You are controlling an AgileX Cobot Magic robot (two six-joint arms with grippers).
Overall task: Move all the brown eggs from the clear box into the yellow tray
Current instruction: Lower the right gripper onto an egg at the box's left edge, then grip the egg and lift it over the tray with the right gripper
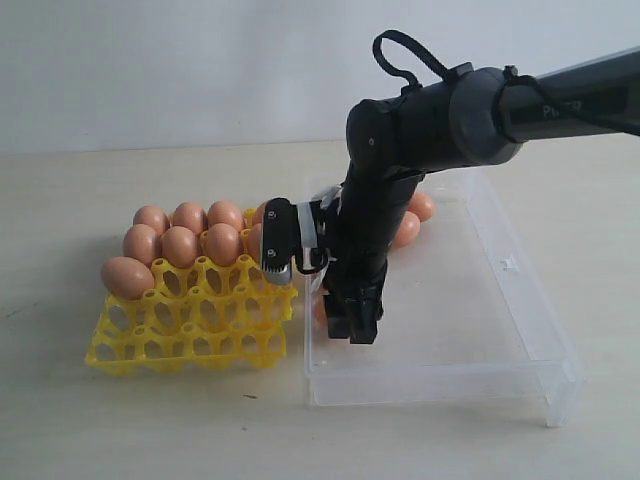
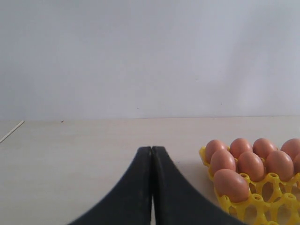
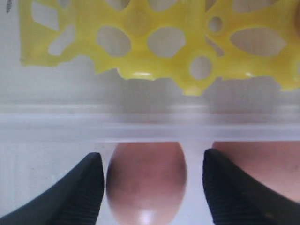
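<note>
The yellow tray [image 1: 190,338] holds several brown eggs [image 1: 180,246] in its far rows; its near cups are bare. My right gripper [image 1: 352,318] reaches down inside the clear box [image 1: 440,385] by its left wall. In the right wrist view it [image 3: 151,157] stands open around one brown egg [image 3: 146,180], its fingers close on both sides. A second egg [image 3: 262,164] lies just beside it. Two more eggs [image 1: 412,218] rest at the box's far end. My left gripper [image 2: 152,150] is shut on nothing, out of the exterior view, left of the tray [image 2: 262,201].
The box's clear wall [image 3: 140,124] runs between my right gripper and the tray's edge [image 3: 154,65], which lies close against it. The right arm's dark elbow [image 1: 430,125] hangs over the box. Bare tabletop [image 1: 60,220] lies left of the tray.
</note>
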